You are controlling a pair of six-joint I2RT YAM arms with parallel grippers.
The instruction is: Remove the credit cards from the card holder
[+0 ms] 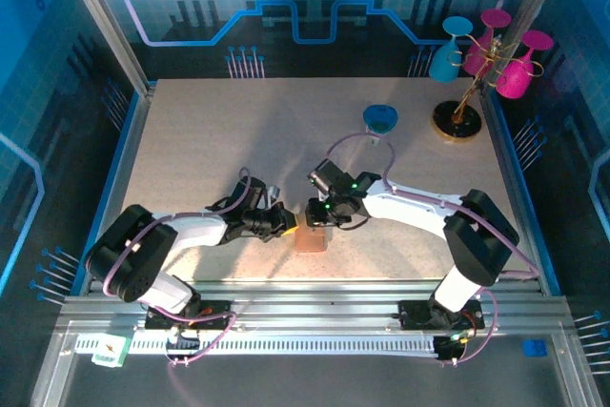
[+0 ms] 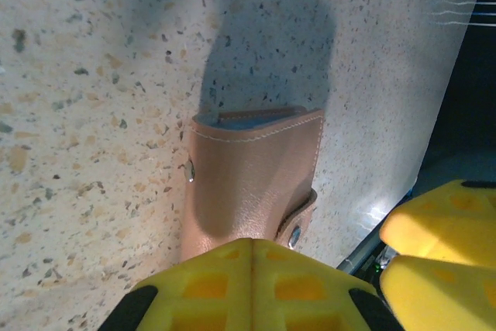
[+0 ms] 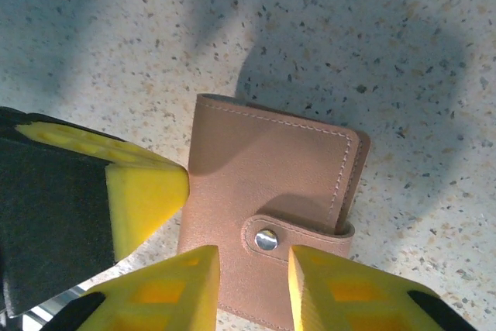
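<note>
Card holder [image 3: 271, 191] lies snapped shut, flat on the table's [image 1: 191, 140] near middle. Left gripper [image 2: 252, 273], jaws together, presses its left edge. Right gripper [image 3: 254, 281], jaws narrowly apart, straddles the snap strap [image 3: 298, 236]. Step: opening. Next, probably pinch the strap and pull to unsnap.

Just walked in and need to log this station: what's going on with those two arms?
Both arms meet over the tan card holder, which lies flat on the table, closed with its snap strap fastened. The right gripper is open, its fingers either side of the strap. The left gripper is shut, its tip against the holder's edge. Nothing has been pulled out yet.
</note>
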